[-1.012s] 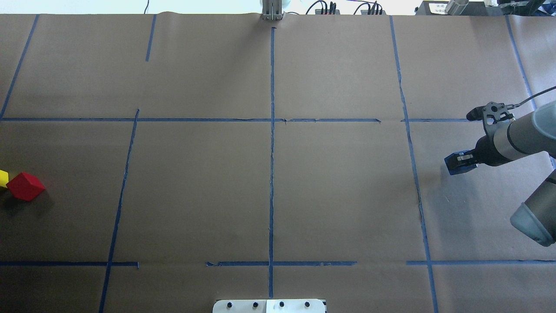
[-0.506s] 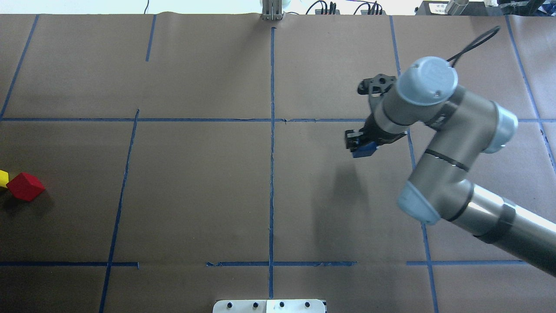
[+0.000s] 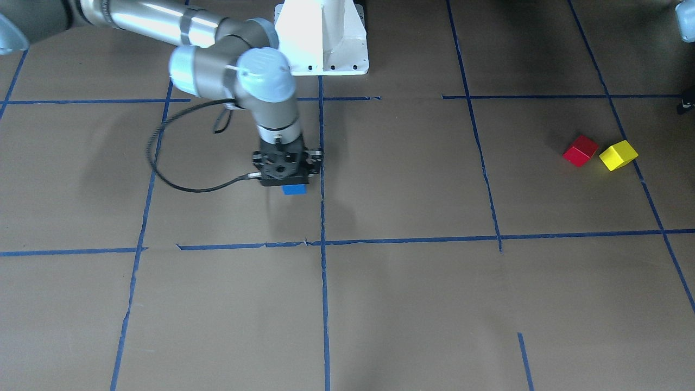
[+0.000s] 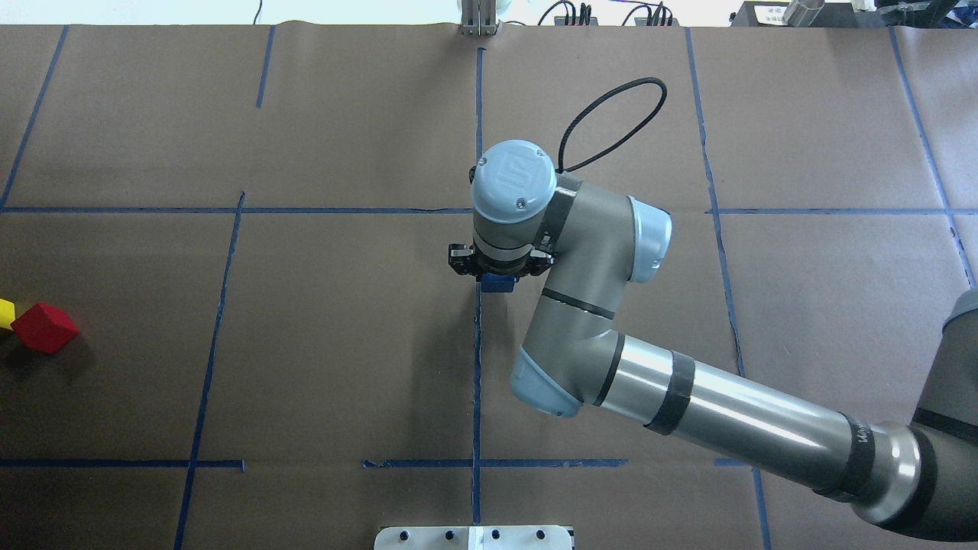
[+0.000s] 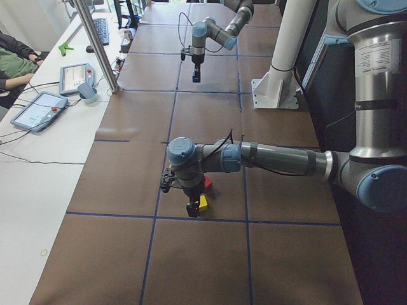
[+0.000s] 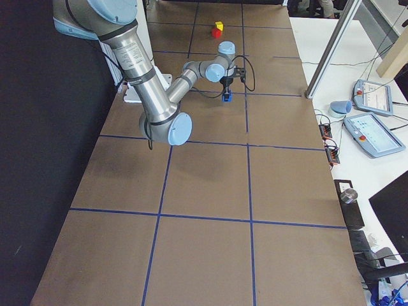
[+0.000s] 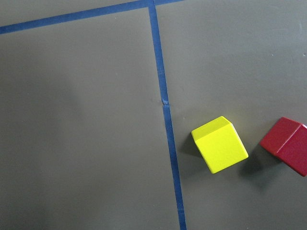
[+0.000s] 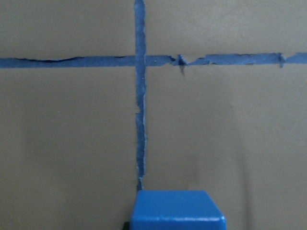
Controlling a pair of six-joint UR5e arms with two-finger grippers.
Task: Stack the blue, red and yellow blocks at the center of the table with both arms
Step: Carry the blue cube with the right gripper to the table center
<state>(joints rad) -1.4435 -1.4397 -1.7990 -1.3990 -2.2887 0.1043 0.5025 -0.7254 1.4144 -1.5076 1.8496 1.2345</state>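
At the left edge of the table (image 4: 344, 344), about midway between its near and far edges, the yellow block (image 4: 5, 313) is a smooth matte cube, cut off by the overhead frame. The red block (image 4: 44, 327) sits just beside it, turned cornerwise, with a thin gap between them in the left wrist view. The left gripper (image 5: 191, 208) hangs above this pair; its fingers are spread. The table is covered in creased brown paper crossed by blue tape (image 4: 477, 382) with ragged, torn edges. At mid-table, by the centre tape line and just on the robot's side of the crossing, the right gripper (image 4: 497, 276) points straight down, pinching the blue block (image 4: 497, 285), a sharp-edged cube. Its fingers are hidden under the grey wrist, and only one blue face peeks out. Whether the block touches the paper is unclear.
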